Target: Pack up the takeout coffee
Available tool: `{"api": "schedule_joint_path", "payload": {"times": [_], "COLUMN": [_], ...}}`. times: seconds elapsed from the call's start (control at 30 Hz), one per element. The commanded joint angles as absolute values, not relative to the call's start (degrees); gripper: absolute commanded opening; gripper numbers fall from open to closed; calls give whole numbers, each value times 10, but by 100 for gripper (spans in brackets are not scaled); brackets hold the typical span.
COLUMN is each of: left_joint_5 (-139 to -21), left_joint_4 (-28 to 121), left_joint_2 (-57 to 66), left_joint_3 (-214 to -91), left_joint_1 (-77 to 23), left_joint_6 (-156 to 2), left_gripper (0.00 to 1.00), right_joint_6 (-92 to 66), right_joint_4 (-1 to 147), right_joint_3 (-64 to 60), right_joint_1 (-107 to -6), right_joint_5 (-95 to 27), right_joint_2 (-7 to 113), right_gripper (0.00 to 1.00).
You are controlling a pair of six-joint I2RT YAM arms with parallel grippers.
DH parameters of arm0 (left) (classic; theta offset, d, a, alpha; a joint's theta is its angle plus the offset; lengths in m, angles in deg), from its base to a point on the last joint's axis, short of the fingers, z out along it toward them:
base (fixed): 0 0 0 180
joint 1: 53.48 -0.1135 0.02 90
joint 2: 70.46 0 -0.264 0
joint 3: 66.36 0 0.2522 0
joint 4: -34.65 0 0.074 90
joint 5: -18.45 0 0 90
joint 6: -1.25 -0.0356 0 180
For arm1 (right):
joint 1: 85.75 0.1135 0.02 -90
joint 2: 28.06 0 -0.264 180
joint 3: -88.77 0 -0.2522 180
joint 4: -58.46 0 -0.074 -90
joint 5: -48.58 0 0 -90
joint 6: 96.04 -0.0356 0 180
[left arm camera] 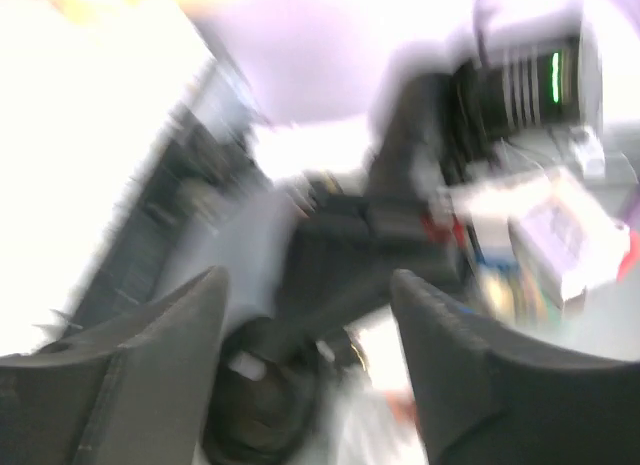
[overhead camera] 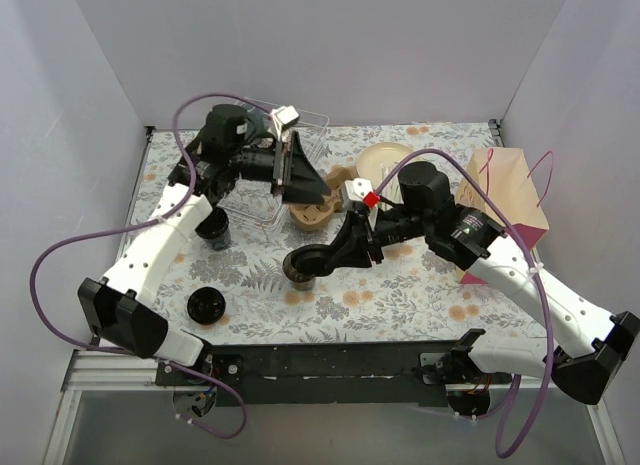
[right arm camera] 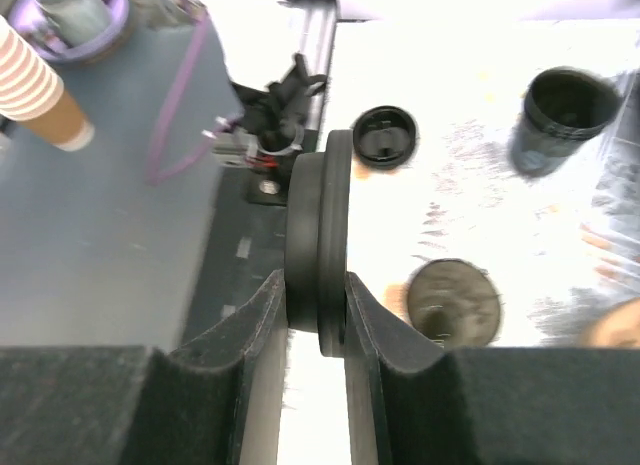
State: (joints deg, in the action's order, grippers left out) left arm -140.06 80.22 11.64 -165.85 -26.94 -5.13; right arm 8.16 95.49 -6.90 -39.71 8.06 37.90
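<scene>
Where pale walls (overhead camera: 400, 45) box in the floral-clothed table (overhead camera: 400, 300), the left gripper (left arm camera: 308, 285) hangs over its far side, jaws spread on nothing. The right gripper (right arm camera: 315, 285) pinches 1 black lid (right arm camera: 320, 205) edge-on, well above an uncovered coffee cup (right arm camera: 455, 303) mid-table.

Bare table (overhead camera: 250, 285) lies open between the loose lid (overhead camera: 205, 305) and right jaws.

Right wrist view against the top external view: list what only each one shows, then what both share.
Only the right wrist view: a striped paper cup at the upper left. Only the top external view: the brown paper bag and the left gripper. Both: the right gripper shut on a black lid, the loose lid, the clear container and a dark cup.
</scene>
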Motion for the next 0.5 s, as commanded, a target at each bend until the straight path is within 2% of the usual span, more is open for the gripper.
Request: {"api": "schedule_joint_path", "payload": {"times": [0.0,0.1,0.13,0.17,0.3,0.47], "left_joint_5": [-1186,-1032,-953,-928,-874,-902], "left_joint_4": [872,899,906,914,903,852], "left_joint_2": [120,93,85,59,-8,-106], "left_joint_3": [-1722,-1739,-1733,-1724,-1639,-1481], "left_joint_1": [-346,-371,-372,-373,-373,-373], "left_joint_6": [-110,-134,-145,-158,-204,-218], "left_gripper": [70,80,81,82,86,87], "right_joint_6": [-53,-134,-152,-181,-252,-321], "right_joint_4": [904,896,907,914,952,933], "right_joint_3": [-79,-72,-66,-54,-20,-32], "right_joint_1": [-390,-390,-390,-390,-395,-409], "right_joint_5": [68,30,21,13,-24,-30], "right_joint_2": [351,363,369,377,438,470], "right_gripper": [19,18,18,18,18,18]}}
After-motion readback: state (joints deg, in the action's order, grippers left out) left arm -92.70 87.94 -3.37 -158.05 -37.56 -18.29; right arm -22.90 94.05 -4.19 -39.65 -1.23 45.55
